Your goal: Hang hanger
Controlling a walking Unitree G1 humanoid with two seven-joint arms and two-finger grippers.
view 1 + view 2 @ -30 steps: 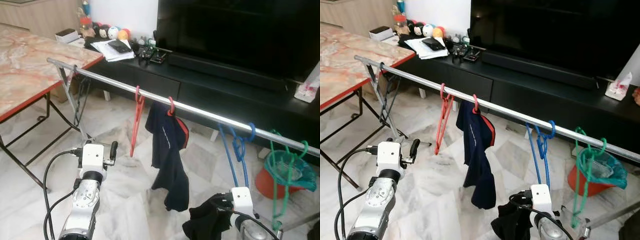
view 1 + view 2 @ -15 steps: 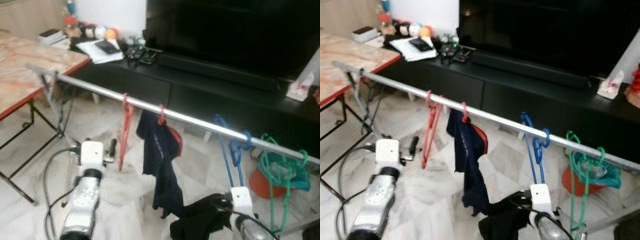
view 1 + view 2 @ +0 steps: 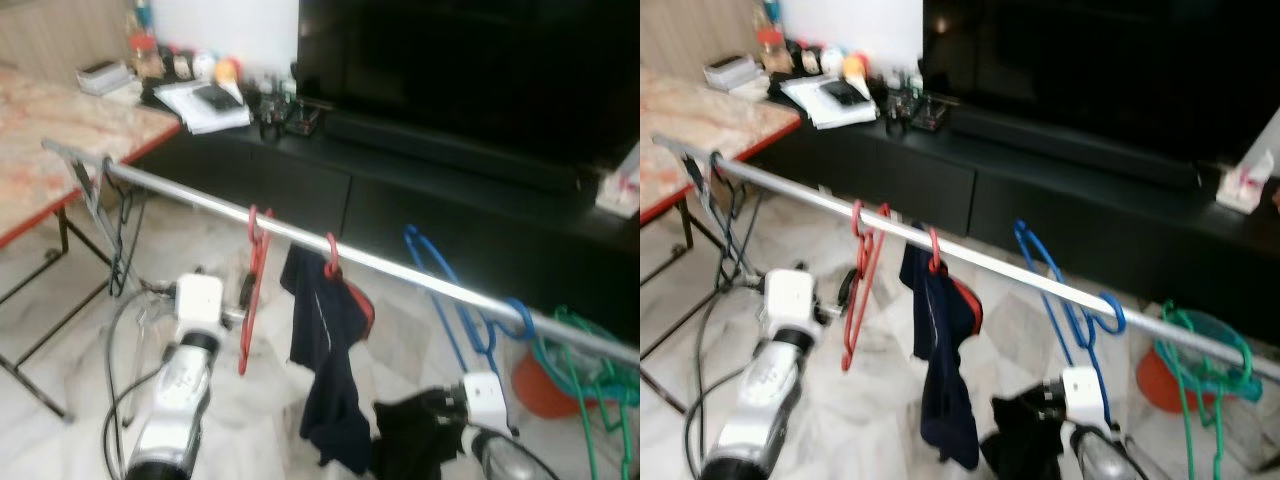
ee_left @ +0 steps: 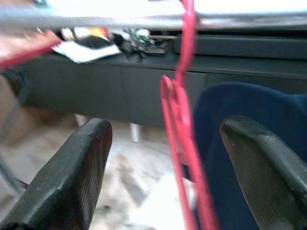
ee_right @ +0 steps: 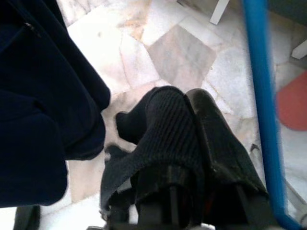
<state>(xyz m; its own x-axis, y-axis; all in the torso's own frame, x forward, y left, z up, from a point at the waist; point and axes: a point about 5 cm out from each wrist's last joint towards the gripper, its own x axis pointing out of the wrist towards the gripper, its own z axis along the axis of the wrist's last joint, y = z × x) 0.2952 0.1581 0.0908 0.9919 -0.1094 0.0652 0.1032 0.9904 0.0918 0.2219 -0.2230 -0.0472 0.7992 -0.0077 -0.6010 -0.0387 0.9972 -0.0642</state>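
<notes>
1. A silver rail runs across the frame from the upper left down to the lower right, above a marble floor.
2. The left arm reaches up from the lower left, its white wrist block just below the rail. The left hand is wide open with nothing in its grip; an empty red hanger hangs from the rail between its two black fingers.
3. Just right of the red hanger, a second red hook on the rail carries a dark blue shirt that hangs down the middle of the frame.
4. The right arm comes up from the bottom right. The right hand is closed around a bunch of black cloth, low and well under the rail.
5. A blue hanger hangs from the rail just above the right wrist; green hangers hang farther right.
6. A desk with a red edge stands at the upper left.
</notes>
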